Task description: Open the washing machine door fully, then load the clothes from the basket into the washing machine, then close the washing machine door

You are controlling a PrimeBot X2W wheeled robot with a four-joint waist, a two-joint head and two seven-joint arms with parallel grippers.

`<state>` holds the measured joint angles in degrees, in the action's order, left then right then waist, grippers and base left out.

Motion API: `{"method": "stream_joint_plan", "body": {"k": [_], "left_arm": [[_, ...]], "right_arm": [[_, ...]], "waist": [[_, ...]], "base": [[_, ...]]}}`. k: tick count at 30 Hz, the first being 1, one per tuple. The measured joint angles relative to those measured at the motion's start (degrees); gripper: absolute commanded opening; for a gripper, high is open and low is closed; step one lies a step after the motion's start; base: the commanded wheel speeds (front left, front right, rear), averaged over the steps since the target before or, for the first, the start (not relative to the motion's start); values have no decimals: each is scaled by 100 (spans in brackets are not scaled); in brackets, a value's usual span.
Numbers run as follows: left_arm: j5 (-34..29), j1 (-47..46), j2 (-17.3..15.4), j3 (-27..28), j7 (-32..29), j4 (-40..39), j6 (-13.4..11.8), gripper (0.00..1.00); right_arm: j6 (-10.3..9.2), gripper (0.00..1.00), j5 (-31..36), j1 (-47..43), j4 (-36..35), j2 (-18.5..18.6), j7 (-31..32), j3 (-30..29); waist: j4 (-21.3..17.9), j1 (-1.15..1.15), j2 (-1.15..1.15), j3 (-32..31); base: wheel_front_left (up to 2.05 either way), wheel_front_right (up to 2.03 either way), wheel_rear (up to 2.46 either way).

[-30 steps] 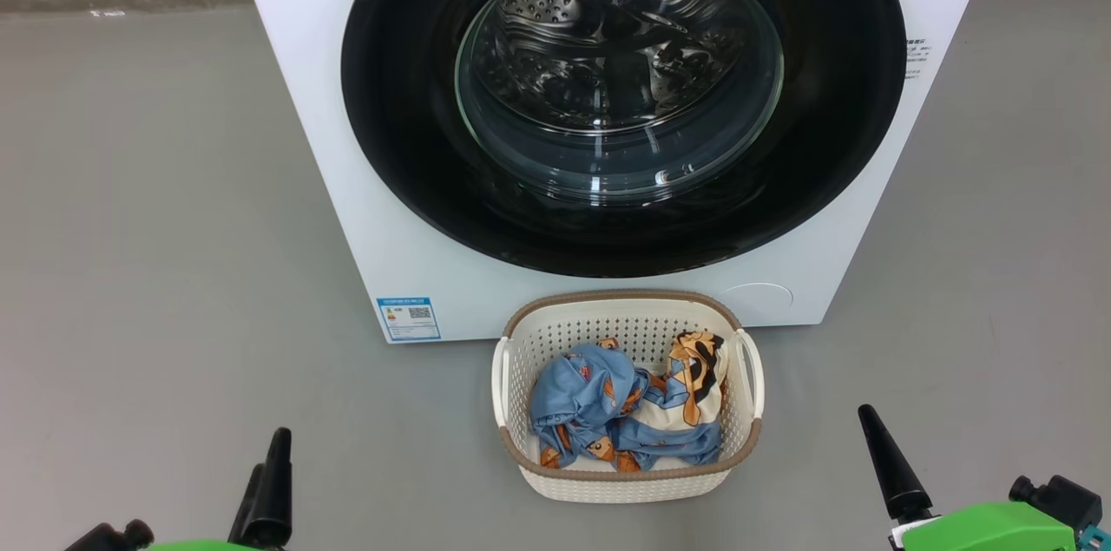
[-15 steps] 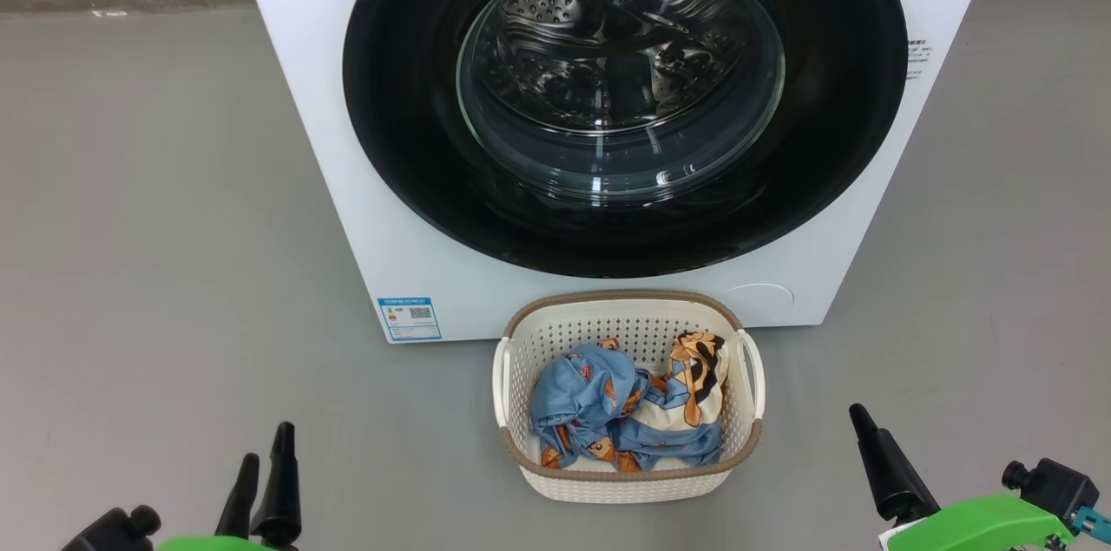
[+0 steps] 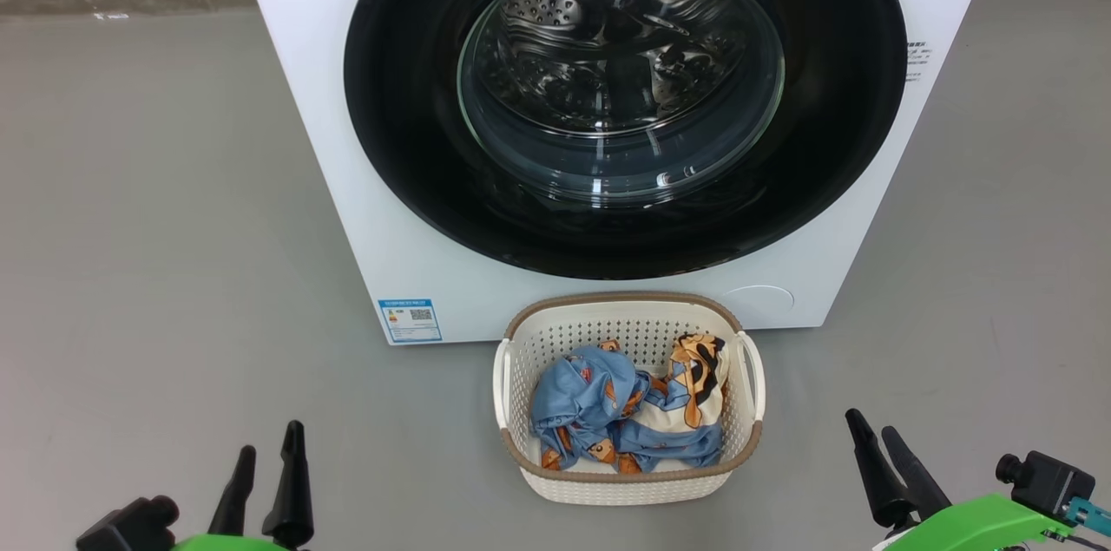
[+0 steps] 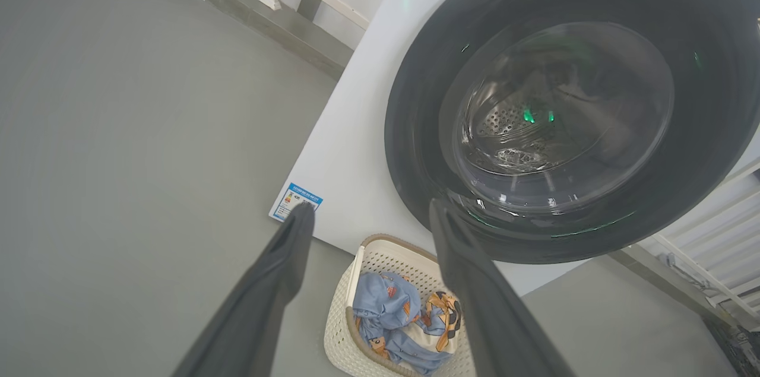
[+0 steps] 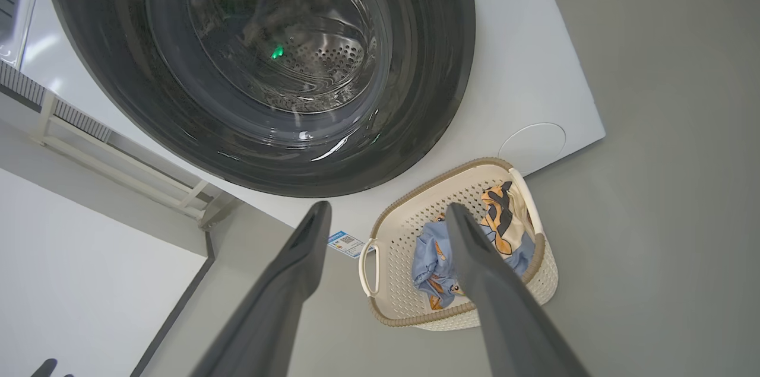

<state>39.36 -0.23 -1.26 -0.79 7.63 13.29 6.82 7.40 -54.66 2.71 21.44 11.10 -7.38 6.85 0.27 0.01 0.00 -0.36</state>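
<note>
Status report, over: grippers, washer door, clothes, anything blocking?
Open and empty: left gripper, right gripper. Shut: washing machine door. All clothes in basket below door. Nothing seen blocking.

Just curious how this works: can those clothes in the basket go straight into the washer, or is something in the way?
Yes: the washing machine door is shut, its black rim and glass covering the opening. The clothes lie in the basket just below. Nothing else visible intervenes.

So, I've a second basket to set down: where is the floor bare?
Bare floor lies left of the washing machine and basket, and again on their right. Crowded in the middle: the basket of clothes sits close before the machine's shut door.
</note>
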Motion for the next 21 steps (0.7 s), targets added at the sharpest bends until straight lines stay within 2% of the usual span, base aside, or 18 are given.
{"method": "stream_joint_plan", "body": {"k": [21], "left_arm": [[-1470, 39, -22, -82, 348, -2, -44, 100]], "right_arm": [[0, 100, 1315, 82, 59, 190, -343, 162]], "waist": [[-35, 0, 0, -47]], "base": [[0, 0, 0]]}}
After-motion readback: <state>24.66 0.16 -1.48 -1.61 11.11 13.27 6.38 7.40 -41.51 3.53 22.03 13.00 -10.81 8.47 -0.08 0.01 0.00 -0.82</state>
